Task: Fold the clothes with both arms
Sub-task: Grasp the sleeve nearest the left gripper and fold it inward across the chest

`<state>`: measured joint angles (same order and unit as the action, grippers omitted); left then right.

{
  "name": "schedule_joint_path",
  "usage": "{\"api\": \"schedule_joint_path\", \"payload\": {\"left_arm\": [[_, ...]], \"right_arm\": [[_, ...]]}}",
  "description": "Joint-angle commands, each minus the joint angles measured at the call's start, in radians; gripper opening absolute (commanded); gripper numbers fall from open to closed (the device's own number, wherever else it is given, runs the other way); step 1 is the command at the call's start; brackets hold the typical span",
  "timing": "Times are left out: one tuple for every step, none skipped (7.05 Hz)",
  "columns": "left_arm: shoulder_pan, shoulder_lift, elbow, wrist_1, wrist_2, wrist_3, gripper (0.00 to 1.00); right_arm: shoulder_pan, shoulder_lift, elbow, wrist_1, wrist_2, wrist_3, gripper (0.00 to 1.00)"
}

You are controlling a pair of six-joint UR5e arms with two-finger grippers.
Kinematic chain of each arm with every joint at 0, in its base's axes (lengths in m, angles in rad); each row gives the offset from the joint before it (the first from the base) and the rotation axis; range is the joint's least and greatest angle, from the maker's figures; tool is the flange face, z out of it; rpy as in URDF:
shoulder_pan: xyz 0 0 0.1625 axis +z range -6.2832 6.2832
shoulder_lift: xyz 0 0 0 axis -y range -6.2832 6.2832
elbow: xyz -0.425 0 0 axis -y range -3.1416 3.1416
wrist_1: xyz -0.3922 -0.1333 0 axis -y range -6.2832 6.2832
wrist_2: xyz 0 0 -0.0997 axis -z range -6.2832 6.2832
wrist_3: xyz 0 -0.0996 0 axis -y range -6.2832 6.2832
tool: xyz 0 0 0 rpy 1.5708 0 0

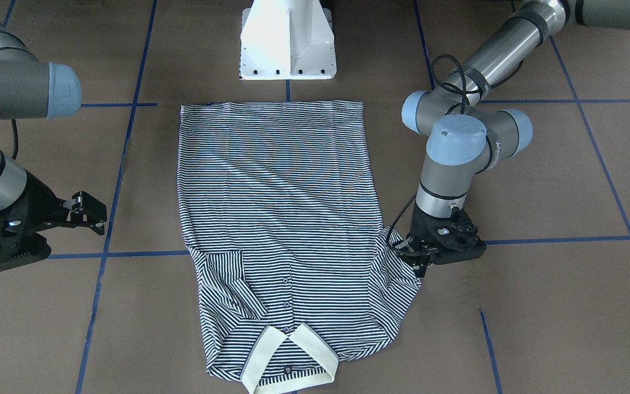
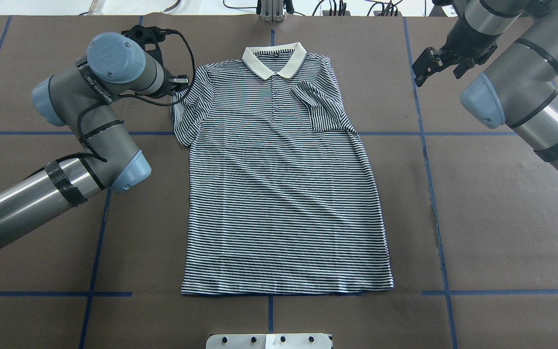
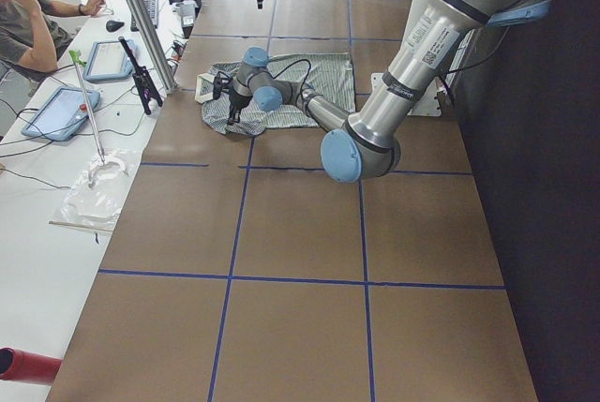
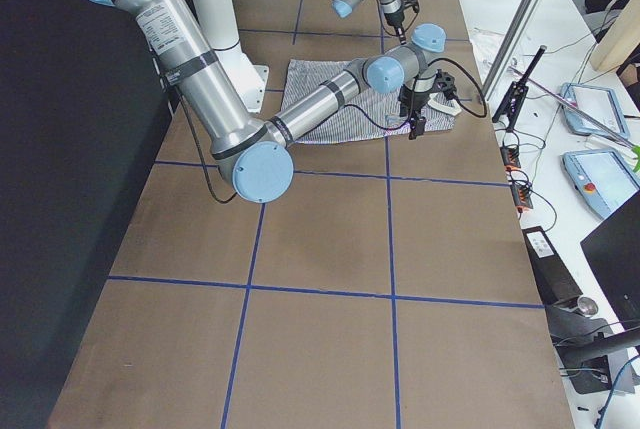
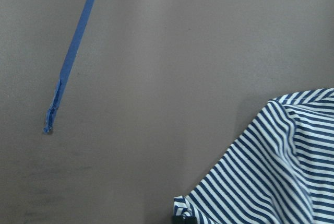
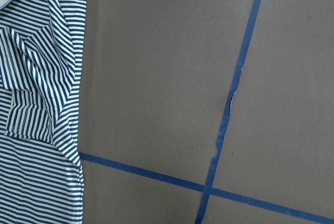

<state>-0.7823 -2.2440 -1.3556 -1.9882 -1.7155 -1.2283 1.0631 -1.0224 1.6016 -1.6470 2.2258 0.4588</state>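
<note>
The striped polo shirt (image 2: 279,194) lies flat and face up on the brown table, with its cream collar (image 2: 274,60) away from the robot. It also shows in the front-facing view (image 1: 282,219). One sleeve (image 2: 320,109) is folded in over the chest. My left gripper (image 1: 410,256) is low at the edge of the other sleeve (image 1: 397,273) and appears shut on it. In the left wrist view that sleeve's corner (image 5: 282,166) is slightly raised above the table. My right gripper (image 1: 92,213) is open and empty, above bare table beside the folded sleeve.
The white pedestal base (image 1: 287,44) stands at the shirt's hem end. Blue tape lines (image 6: 229,104) cross the brown table. A side desk holds tablets, cables and a seated operator (image 3: 28,27).
</note>
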Motion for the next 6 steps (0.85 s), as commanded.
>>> {"api": "schedule_joint_path", "payload": {"left_arm": [[0.036,-0.121,0.057,0.026,-0.012,-0.138,0.00],[0.038,-0.260,0.228,0.011,-0.010,-0.184,0.00],[0.037,-0.331,0.357,-0.088,-0.009,-0.194,0.00],[0.037,-0.332,0.400,-0.151,-0.006,-0.192,0.00],[0.037,-0.335,0.415,-0.188,-0.006,-0.192,0.00],[0.038,-0.335,0.421,-0.204,-0.006,-0.192,0.02]], "right_arm": [[0.002,-0.010,-0.003,0.003,0.000,-0.005,1.00],[0.002,-0.016,-0.003,0.003,0.000,-0.005,1.00],[0.002,-0.015,-0.002,0.003,0.002,-0.003,1.00],[0.000,-0.015,-0.002,0.003,0.003,-0.002,1.00],[0.000,-0.015,-0.002,0.003,0.002,-0.002,1.00],[0.000,-0.015,-0.002,0.004,0.002,-0.002,1.00]]}}
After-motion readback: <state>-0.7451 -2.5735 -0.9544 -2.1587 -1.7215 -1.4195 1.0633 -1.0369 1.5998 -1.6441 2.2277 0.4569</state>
